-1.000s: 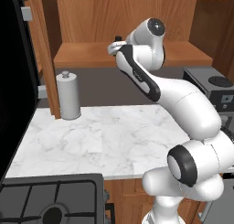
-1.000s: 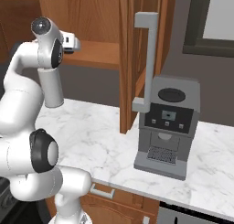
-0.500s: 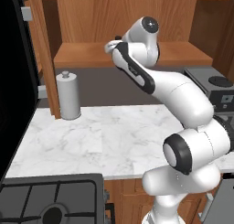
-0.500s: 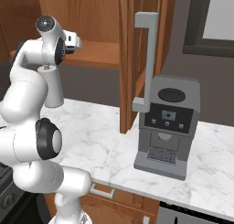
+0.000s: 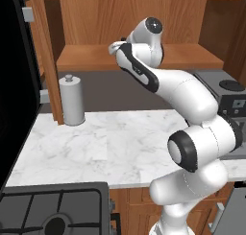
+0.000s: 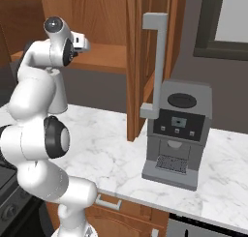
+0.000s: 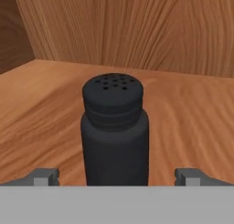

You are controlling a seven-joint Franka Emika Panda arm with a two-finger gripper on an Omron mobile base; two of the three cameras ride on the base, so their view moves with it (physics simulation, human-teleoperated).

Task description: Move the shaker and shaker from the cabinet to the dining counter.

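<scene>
A small black shaker with a perforated top stands upright on the wooden shelf of the cabinet. My gripper is open, with one fingertip left of the shaker's base and the other right of it, both apart from it. From the left base view the hand reaches in over the shelf, and from the right base view the hand is at the shelf's front. The dining counter is out of view.
A tall grey cylinder with a knob stands on the marble worktop under the cabinet. A coffee machine sits to the right. The open cabinet door with its grey bar handle hangs beside it. A stove lies front left.
The arm's upper joints have shifted slightly left while the hand stays at the cabinet shelf. The jaws remain wide.
</scene>
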